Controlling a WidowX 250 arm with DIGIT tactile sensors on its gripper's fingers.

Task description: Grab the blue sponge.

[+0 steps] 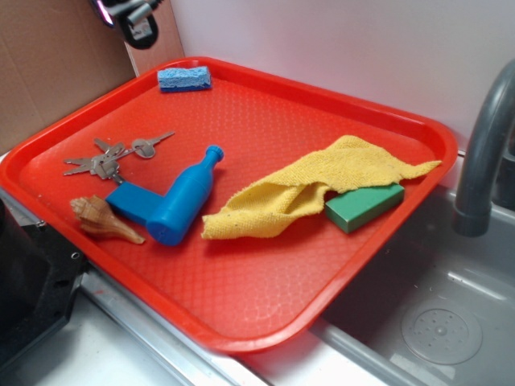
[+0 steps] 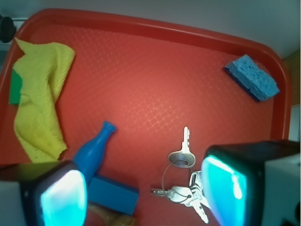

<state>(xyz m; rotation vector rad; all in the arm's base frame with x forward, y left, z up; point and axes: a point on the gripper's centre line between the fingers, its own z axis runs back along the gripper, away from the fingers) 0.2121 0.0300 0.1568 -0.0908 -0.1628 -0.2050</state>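
**A:** What do you see closest to you on the red tray [image 1: 241,322]?

**B:** Look at the near edge first. You have a wide bare patch of tray there, with nothing on it. Just past it, by the near left edge, sits a brown shell [image 1: 100,219]. It touches a blue block [image 1: 133,203], and a blue bottle [image 1: 187,197] lies on its side across that block.

**A:** And a bit farther?

**B:** You can see a bunch of keys [image 1: 109,159] on the left side, just past the shell. On the right side, a yellow cloth [image 1: 310,186] lies crumpled. It covers part of a green block [image 1: 366,207] near the right edge.

**A:** Where is the blue sponge [image 1: 184,78]?

**B:** It is way back in the far left corner of the tray, close beside the raised rim. It lies flat, all alone, well apart from the keys and bottle. The middle of the tray between them is bare.

**A:** What about the gripper [image 2: 141,193]?

**B:** In the wrist view you see its two fingers [image 2: 63,197] spread wide, holding nothing. It hangs above the keys and bottle, with the sponge off toward the far corner. A gray faucet [image 1: 483,153] stands past the tray's right edge.
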